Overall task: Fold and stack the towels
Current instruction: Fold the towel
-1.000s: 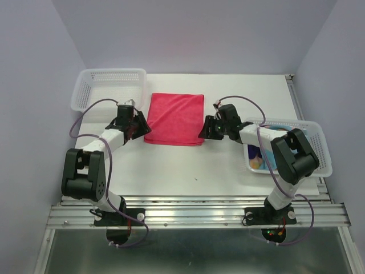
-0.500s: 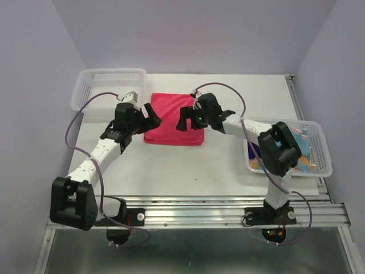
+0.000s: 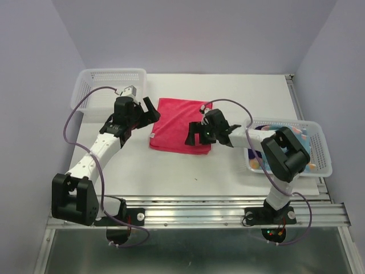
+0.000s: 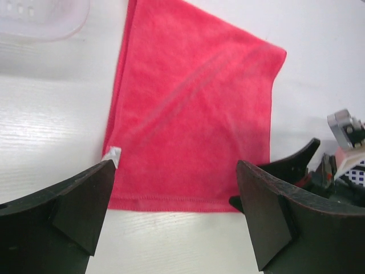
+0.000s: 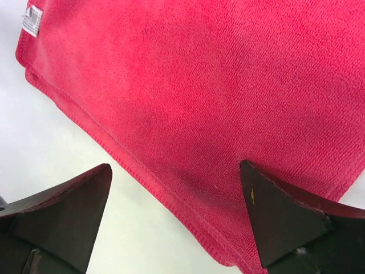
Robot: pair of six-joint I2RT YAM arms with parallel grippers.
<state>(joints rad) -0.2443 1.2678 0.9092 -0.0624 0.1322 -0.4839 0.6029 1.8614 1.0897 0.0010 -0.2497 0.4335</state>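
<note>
A folded magenta-pink towel (image 3: 179, 124) lies flat on the white table between the two arms. My left gripper (image 3: 149, 109) hovers open at its left edge; in the left wrist view the towel (image 4: 194, 108) spreads beyond the wide-apart fingers (image 4: 74, 211) of that gripper (image 4: 175, 171), with nothing between them. My right gripper (image 3: 195, 136) is open over the towel's near right corner. The right wrist view has the towel's stitched hem (image 5: 171, 188) running between the tips of the gripper (image 5: 175, 168), and a white label (image 5: 32, 20) at the far corner. More patterned towels (image 3: 256, 161) lie in the right basket.
A white mesh basket (image 3: 108, 84) stands at the back left, close to my left wrist. A second white basket (image 3: 319, 154) sits at the right edge, partly under my right arm. Grey walls close in the table on three sides.
Both grippers have opened wide and let go of the towel. The towel now lies a little nearer and further right. My right gripper has drawn back to its near right corner.
</note>
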